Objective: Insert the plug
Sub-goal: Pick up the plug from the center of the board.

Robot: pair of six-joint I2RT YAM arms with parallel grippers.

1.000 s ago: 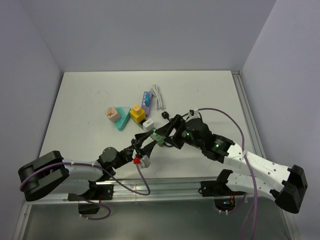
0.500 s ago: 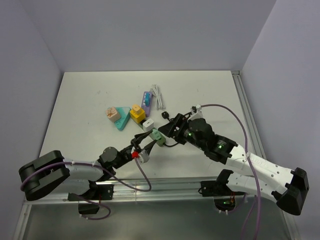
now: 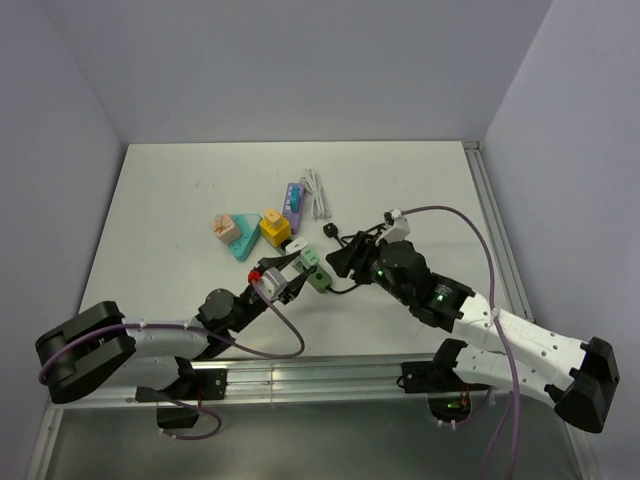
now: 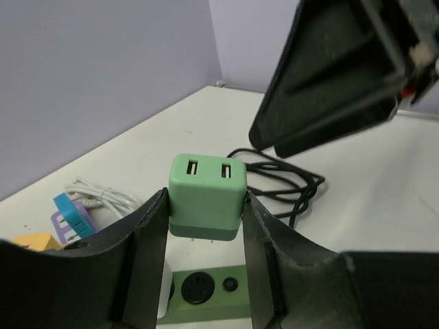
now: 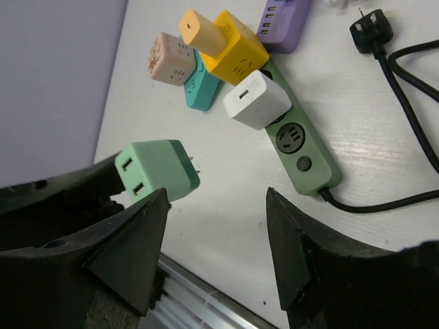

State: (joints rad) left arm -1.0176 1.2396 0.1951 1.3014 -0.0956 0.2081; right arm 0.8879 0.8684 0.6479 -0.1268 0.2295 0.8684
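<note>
**A:** Left gripper (image 4: 204,203): what's being held?
**B:** The green adapter (image 4: 207,195) is being clamped by it. Both side faces are being pressed by the fingers (image 4: 147,247). Two USB ports are being faced toward the wrist camera, and the prongs are being pointed down.

**A:** Where's the adapter relative to the strip?
**B:** It's being held in the air well above the power strip (image 4: 206,295), not seated. In the left wrist view a free socket (image 4: 197,286) is being seen right under the prongs.

**A:** Right gripper?
**B:** The right gripper (image 5: 216,199) is being held with its jaws wide apart and nothing between them. It's being hovered over the table (image 3: 180,190), just beside the adapter and near the strip's cable end.

**A:** What else is on or near the strip?
**B:** The next socket along is being occupied by a white adapter (image 5: 257,101), with a yellow cube (image 5: 233,44) at the far end. A black cable (image 5: 411,89) is being routed off the near end across the table, and its black plug (image 5: 363,31) is lying unplugged. A teal block (image 5: 202,86), a beige cube (image 5: 171,60) and a purple strip (image 5: 281,17) are being seen near the yellow cube.
</note>
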